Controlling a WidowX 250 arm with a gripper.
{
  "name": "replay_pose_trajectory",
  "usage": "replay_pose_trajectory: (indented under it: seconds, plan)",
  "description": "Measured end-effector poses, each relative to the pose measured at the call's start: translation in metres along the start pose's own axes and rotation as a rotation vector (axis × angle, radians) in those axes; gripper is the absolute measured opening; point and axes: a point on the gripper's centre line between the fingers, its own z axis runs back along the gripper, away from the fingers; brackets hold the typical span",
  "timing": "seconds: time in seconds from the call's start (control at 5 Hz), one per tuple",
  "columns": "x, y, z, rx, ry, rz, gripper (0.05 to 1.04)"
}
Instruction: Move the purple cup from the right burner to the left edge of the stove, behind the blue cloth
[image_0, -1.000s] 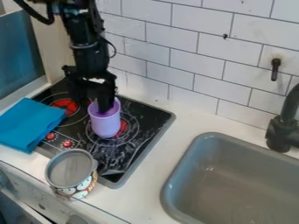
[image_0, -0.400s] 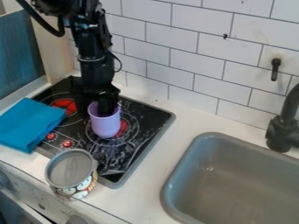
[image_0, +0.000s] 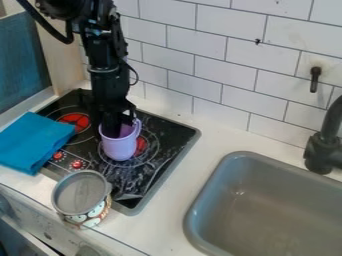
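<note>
You have the cup (image_0: 120, 146) on the stove (image_0: 160, 162), the cloth (image_0: 33, 142) left, the sink (image_0: 267, 210) right, the pot (image_0: 81, 197) in front.

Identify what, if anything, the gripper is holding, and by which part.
The gripper is at the rim of the lilac mug, but whether it holds the mug there cannot be told.

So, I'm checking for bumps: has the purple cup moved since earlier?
Yes, slightly: the purple cup has turned, its handle now showing, and shifted toward the stove knobs.
</note>
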Motion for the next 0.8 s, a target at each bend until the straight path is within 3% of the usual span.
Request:
replay_pose_trajectory:
  seconds: [0.2, 0.4, 0.6, 0.8]
  plan:
    - [-0.004, -0.002, 0.007, -0.025, 0.042, -0.079, 0.105]
    - [-0.004, 0.005, 0.024, -0.05, 0.043, -0.115, 0.101]
    - [0.003, 0.04, 0.048, -0.072, -0.061, -0.018, 0.101]
    - [0.016, 0.089, 0.074, -0.022, -0.168, 0.121, 0.101]
